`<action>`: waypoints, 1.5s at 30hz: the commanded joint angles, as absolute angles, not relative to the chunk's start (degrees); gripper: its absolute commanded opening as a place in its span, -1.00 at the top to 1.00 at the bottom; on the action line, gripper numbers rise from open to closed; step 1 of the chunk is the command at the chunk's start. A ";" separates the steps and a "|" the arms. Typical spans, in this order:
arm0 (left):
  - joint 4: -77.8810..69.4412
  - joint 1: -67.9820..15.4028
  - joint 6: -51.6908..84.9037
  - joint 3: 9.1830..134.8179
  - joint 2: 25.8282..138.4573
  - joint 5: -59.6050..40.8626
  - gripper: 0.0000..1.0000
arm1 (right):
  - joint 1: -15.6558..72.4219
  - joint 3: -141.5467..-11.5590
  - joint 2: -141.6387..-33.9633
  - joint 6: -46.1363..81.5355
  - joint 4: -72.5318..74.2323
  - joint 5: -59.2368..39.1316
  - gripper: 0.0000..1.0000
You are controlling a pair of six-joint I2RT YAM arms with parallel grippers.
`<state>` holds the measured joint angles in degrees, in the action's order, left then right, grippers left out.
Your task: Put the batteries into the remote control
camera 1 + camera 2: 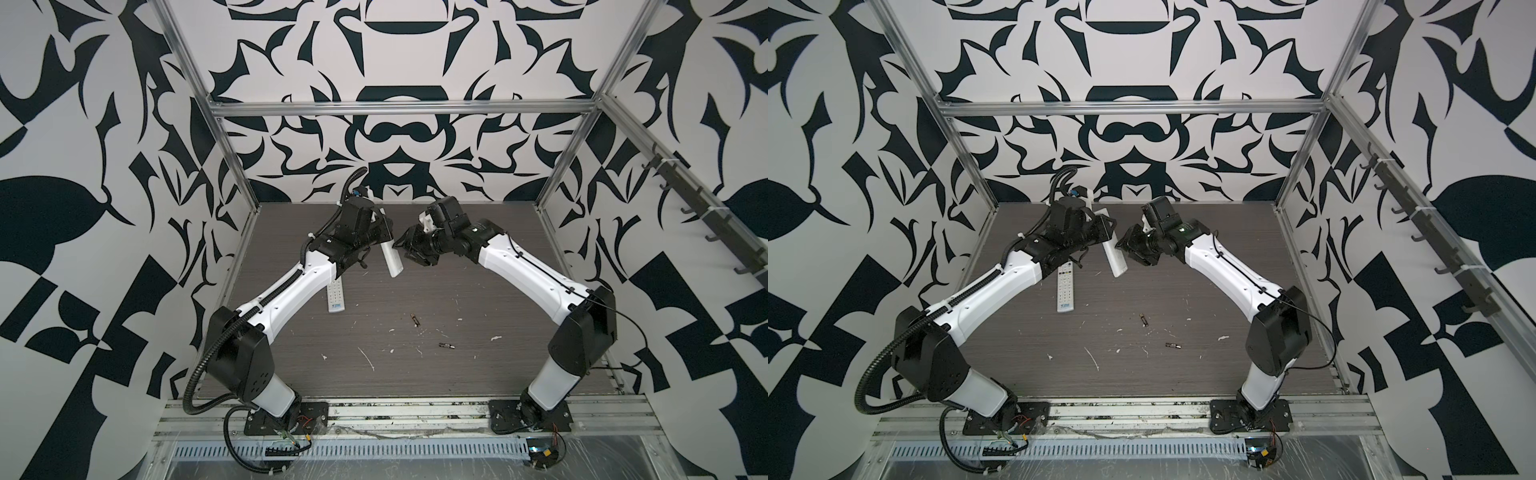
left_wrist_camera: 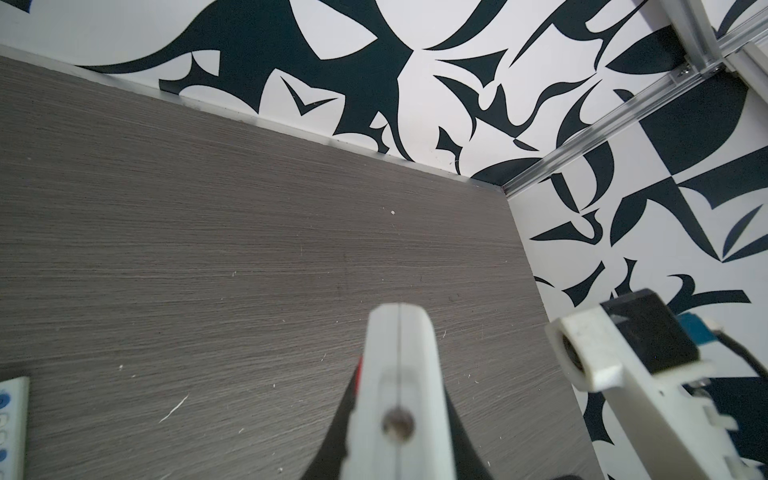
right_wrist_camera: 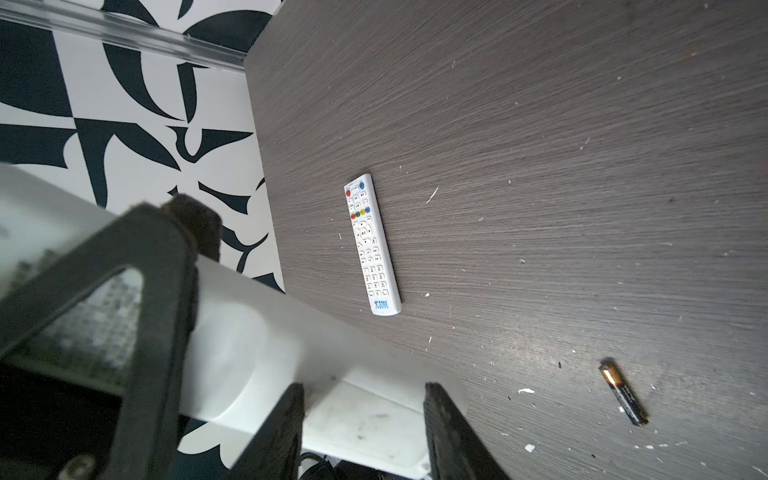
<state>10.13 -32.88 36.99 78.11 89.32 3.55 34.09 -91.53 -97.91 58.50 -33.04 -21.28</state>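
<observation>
My left gripper (image 1: 381,233) (image 2: 399,440) is shut on a white remote control (image 1: 392,259) (image 1: 1115,261) and holds it tilted above the back of the table. In the left wrist view I see this remote end-on (image 2: 399,357). My right gripper (image 1: 405,250) (image 3: 365,388) is right beside it on the right, open. Its two fingertips rest against the remote's plain back (image 3: 361,415), which spans wider than the gap. Two batteries (image 1: 414,320) (image 1: 446,344) lie on the table nearer the front; the right wrist view shows one battery (image 3: 622,392).
A second white remote (image 1: 336,297) (image 1: 1065,289) (image 3: 372,245) lies buttons-up on the table, partly under my left forearm. White scraps (image 1: 368,358) are scattered over the dark wood tabletop (image 1: 415,374). Patterned walls and metal frame posts (image 1: 232,158) close in the back and sides.
</observation>
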 commanded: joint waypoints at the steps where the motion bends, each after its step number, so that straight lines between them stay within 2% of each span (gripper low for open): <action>1: 6.33 -32.28 36.39 79.28 87.90 4.73 1.00 | 33.76 -92.33 -96.74 56.13 -40.68 -16.84 0.06; 15: 6.13 -32.35 36.48 78.84 87.50 3.66 1.00 | 34.28 -95.00 -97.36 53.62 -42.16 -16.00 0.11; 30: 5.32 -32.34 36.90 79.28 87.98 1.24 1.00 | 35.64 -100.39 -100.27 50.08 -40.86 -18.72 -0.02; 45: 4.87 -32.29 37.71 79.03 88.28 0.38 1.00 | 37.74 -107.80 -101.81 44.05 -46.89 -14.70 -0.06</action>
<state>7.46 -32.40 37.30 78.11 89.32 1.15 36.86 -104.97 -102.48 46.98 -44.51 -16.23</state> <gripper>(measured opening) 0.213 0.530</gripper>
